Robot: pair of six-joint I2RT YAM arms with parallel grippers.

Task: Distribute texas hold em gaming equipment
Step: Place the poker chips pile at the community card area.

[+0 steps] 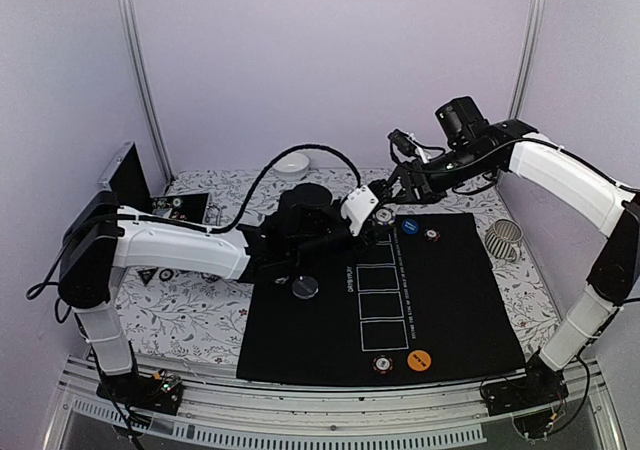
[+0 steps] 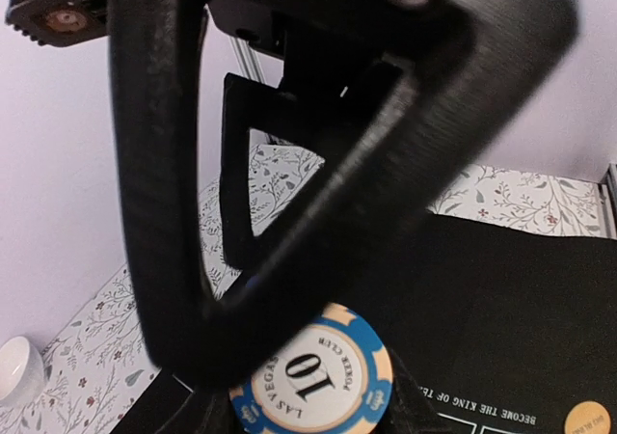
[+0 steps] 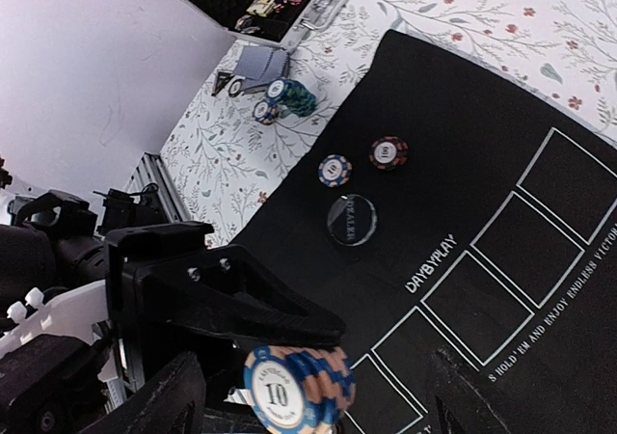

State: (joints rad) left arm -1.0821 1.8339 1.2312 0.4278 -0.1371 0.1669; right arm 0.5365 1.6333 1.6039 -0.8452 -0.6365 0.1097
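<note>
over the black mat's (image 1: 470, 300) far edge, left gripper (image 1: 378, 213) pinched the blue chip stack (image 3: 294, 388), which sat between right gripper's (image 1: 397, 192) spread jaws.

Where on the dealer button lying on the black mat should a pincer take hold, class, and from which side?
By its rim, at two opposite points, coming straight down from above. The dealer button lies flat on the black mat, so only its thin round edge can be pinched. A sideways approach would probably just push it along.
</note>
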